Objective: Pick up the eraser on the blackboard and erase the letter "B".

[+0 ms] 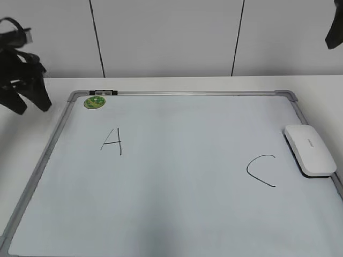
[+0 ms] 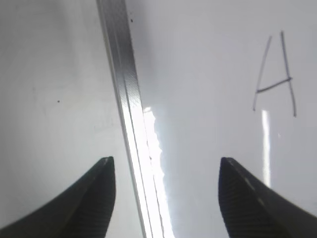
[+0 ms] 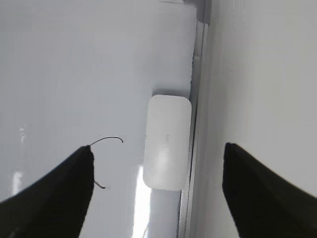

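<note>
Your eraser point(image 1: 310, 150) lies on the board point(image 1: 177, 214) against its right frame, just beside the C point(image 1: 261, 170). Both grippers, left point(image 2: 166, 171) and right point(image 3: 158, 158), hang spread apart, holding nothing.

The left gripper point(image 2: 166, 171) hangs raised with its jaws spread wide, the two dark tapered fingers point(image 2: 94, 198) far apart and nothing between them. The right gripper point(image 3: 158, 163) is likewise lifted and spread wide, its fingers point(image 3: 59, 193) holding nothing. In the exterior view the left arm point(image 1: 19, 64) sits high at the left edge, the right arm point(image 1: 336, 27) barely enters at the top right corner.
</note>
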### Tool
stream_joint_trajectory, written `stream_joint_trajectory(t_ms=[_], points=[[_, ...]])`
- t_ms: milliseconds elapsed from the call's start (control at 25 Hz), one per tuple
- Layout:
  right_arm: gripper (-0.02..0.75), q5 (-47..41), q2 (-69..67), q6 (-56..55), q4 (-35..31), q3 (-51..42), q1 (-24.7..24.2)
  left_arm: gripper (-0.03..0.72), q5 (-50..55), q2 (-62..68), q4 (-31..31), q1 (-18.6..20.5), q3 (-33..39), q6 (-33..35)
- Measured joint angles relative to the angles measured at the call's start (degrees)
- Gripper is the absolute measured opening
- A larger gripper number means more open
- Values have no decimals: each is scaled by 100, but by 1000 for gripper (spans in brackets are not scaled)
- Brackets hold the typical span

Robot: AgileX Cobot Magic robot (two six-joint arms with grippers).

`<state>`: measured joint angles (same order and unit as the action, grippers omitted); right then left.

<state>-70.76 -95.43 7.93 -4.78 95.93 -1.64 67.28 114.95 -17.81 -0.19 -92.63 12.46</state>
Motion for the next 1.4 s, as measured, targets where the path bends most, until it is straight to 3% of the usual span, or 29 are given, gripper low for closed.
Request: stream_joint_trajectory(t_ms=[280, 560, 1040, 1400], points=[[592, -58, 1008, 13, -255, -93, 10, 445, 265, -1624, 261, -11, 57, -154], [589, -80, 2326, 13, -255, -1229, 10, 439, 350, -3636, 526, -11, 695, -201], [588, -100, 4742, 1, -146, -3731, 10, 423, 461, -6625, 591, -100, 3218, -424], [588, 123, 6682, -158, 57, -5621, 10, 421, 395, -8166, 863, -244, 4797, -666]])
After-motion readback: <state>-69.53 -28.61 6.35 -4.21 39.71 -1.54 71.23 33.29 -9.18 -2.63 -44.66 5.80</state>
